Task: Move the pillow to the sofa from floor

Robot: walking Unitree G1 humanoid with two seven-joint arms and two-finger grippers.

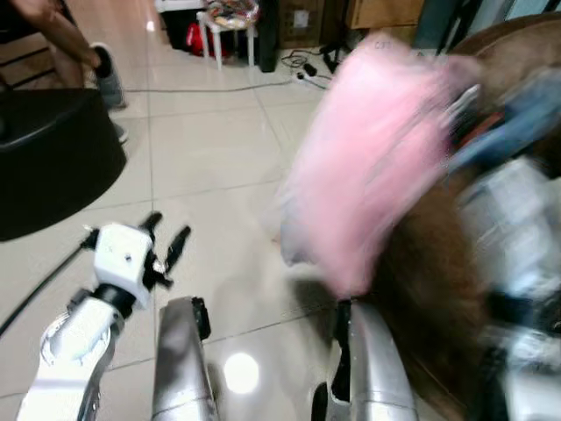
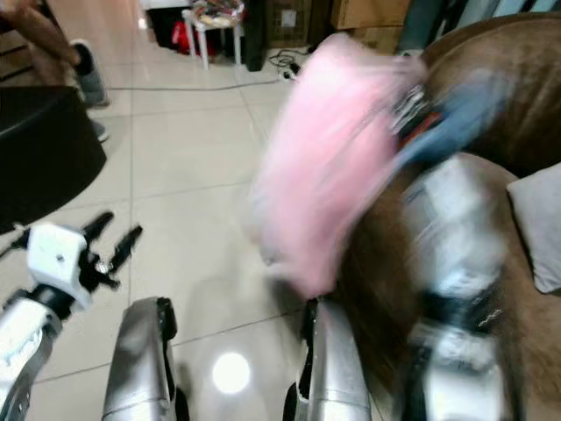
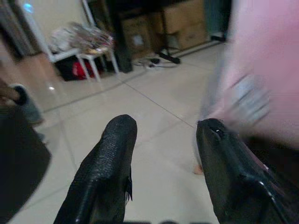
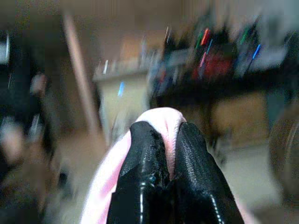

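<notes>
Pillow (image 1: 377,149) dangling from clenched right pincer (image 4: 163,154), risking slipping off mid-swing before reaching sofa (image 2: 517,79); left pincer (image 3: 163,158) gaping, empty.

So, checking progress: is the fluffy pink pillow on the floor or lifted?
Lifted. The fluffy pink pillow hangs clear above the tiled floor, pinched in the right gripper, beside the brown sofa.

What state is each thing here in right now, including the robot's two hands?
Pink pillow: lifted off the floor, pinched at an edge, hanging beside the sofa.
Right hand: shut on the pillow, blurred.
Left hand: open, holding nothing, low over the floor.
Brown sofa: grey cushion lying on it.
</notes>
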